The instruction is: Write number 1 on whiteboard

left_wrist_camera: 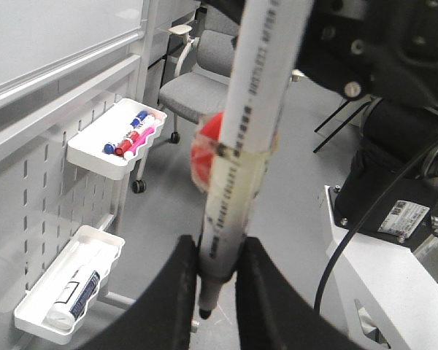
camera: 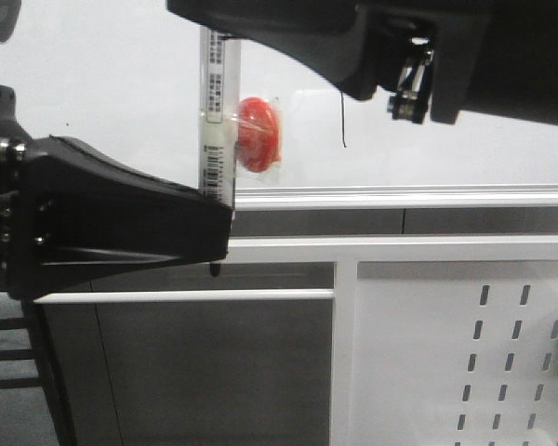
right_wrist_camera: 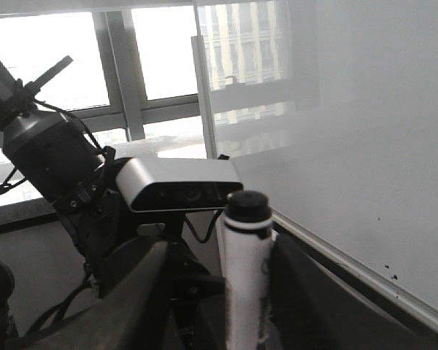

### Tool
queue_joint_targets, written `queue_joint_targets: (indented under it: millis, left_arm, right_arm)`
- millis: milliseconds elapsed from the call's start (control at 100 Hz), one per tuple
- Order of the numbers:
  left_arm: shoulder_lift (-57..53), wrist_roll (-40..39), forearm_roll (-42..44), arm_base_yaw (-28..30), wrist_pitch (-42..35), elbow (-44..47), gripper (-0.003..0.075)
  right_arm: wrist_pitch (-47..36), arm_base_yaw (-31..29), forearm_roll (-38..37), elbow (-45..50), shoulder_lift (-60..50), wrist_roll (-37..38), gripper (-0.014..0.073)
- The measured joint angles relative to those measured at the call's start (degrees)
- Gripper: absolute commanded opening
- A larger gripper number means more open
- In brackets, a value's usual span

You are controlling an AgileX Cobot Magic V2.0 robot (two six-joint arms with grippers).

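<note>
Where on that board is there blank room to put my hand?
The whiteboard is bare right of the number 1, between the right arm above and the silver rail below, and also left of the held marker. Between marker and stroke it is crowded by the red object.

You see: whiteboard [camera: 465, 139] glossy pale grey-white, silver rail | number 1 [camera: 342, 119] thin black stroke | marker [camera: 218, 111] white barrel, black barcode print, black tip | red round piece [camera: 259, 133] taped to it | both grippers' jaws black | panel [camera: 465, 362] white with dark slot holes | trays [left_wrist_camera: 109, 157] white, holding red, blue, pink markers
</note>
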Motion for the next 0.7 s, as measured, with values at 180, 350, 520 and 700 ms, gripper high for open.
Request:
queue_joint_targets:
  millis: [180, 350, 520, 700]
  left_arm:
    - [0.0, 0.0, -0.87, 0.0, 0.04, 0.0, -0.0021]
    - [0.0, 0.0, -1.25, 0.0, 0.04, 0.0, -0.0021]
    - [0.0, 0.0, -1.98, 0.0, 0.13, 0.0, -0.0021]
    - [0.0, 0.2, -2.43, 0.0, 0.13, 0.0, -0.0021]
  right_arm:
    - [-0.19, 0.0, -0.25, 0.0, 0.0, 0.24, 0.037]
    - [-0.19, 0.0, -0.14, 0.0, 0.0, 0.34, 0.037]
    - [-0.19, 0.0, 1.08, 0.0, 0.0, 0.34, 0.037]
    - [-0.33, -0.76, 3.52, 0.0, 0.0, 0.34, 0.037]
